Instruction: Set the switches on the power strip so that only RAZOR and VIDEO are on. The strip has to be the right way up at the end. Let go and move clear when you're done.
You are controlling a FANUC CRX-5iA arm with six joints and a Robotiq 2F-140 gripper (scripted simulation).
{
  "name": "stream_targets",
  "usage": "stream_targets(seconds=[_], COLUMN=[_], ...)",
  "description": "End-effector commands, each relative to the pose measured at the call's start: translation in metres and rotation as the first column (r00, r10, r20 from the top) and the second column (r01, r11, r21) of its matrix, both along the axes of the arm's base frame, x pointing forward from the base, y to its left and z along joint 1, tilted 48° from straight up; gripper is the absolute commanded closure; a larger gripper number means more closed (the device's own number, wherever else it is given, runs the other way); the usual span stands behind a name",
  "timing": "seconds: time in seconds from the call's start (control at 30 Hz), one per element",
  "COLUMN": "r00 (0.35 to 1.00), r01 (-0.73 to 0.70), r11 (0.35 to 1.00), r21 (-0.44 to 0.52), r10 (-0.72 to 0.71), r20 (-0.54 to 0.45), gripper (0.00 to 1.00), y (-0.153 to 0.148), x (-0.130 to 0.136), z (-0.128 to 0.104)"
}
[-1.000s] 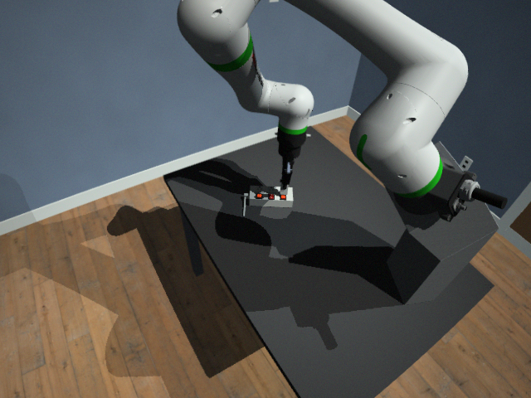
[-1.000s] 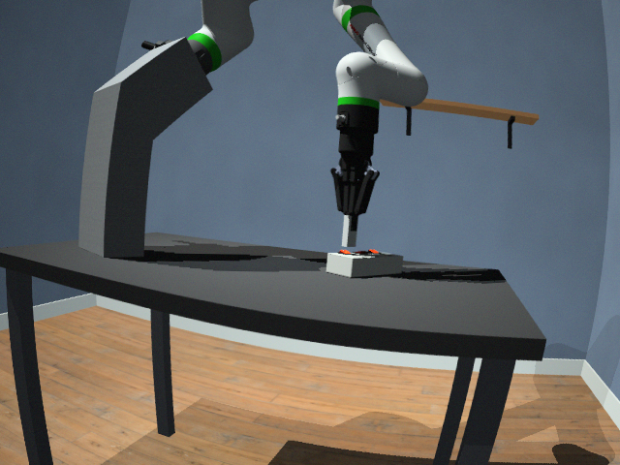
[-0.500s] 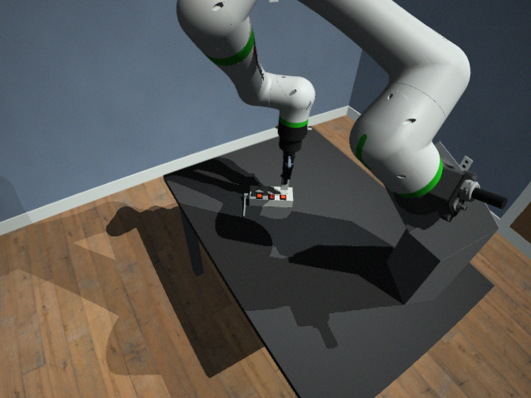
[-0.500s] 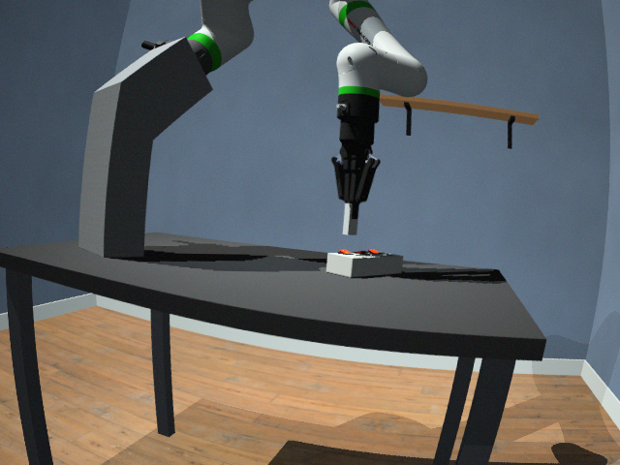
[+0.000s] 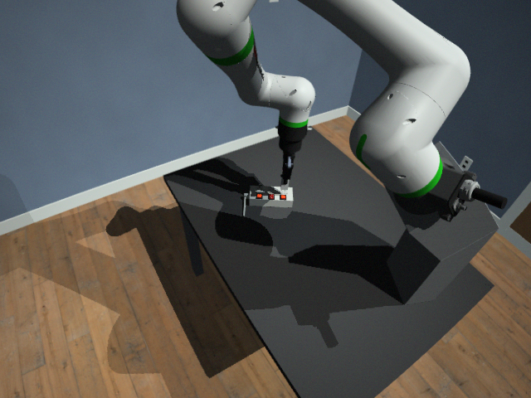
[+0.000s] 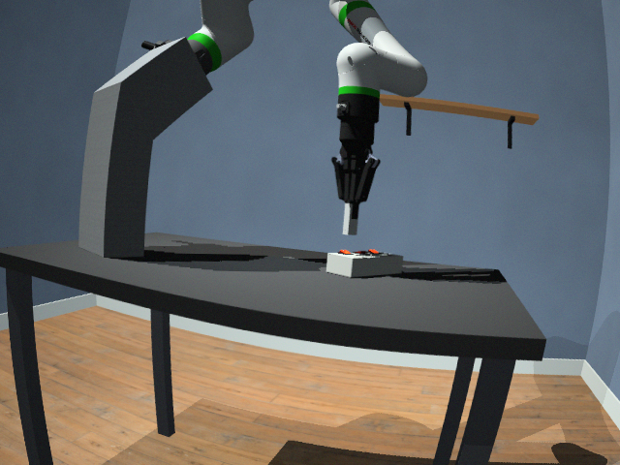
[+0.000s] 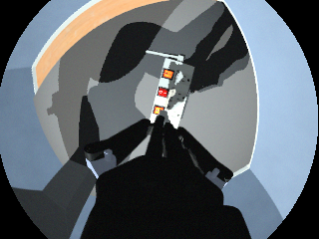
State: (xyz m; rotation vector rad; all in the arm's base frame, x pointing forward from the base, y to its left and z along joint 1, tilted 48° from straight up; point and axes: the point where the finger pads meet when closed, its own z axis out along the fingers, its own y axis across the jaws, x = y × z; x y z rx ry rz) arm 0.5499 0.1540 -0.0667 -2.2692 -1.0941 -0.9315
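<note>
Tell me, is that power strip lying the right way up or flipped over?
Right way up: the power strip lies flat on the table with its three red switches facing upward.

White arm arches over from its pedestal, wrist pointing straight down, hand [image 6: 351,225] pinched fully closed, empty, hanging above the counter.

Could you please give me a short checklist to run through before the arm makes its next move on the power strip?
1. Power strip right way up, switches facing up: ok.
2. Gripper shut and holding nothing: ok.
3. Fingertips clear of the strip, hovering above it: ok.
4. Strip flat on the table, away from the edges: ok.
5. Three switches visible: ok.
6. Labels RAZOR and VIDEO legible, and the right two switched on: cannot tell.
</note>
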Motion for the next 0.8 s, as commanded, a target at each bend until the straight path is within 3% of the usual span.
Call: stream_targets(seconds=[0.0,0.03,0.27,0.77], r00=[1.0,1.0,1.0,1.0], r01=[0.0,0.0,0.0,0.0], r11=[1.0,1.0,1.0,1.0], r21=[0.0,0.0,0.0,0.0], r10=[0.0,0.0,0.0,0.0], r20=[0.0,0.0,0.0,0.0], gripper=[1.0,0.0,0.0,0.0], y=[0.0,0.0,-0.007,-0.045], x=[0.0,0.0,-0.004,-0.026], z=[0.0,0.0,0.007,0.047])
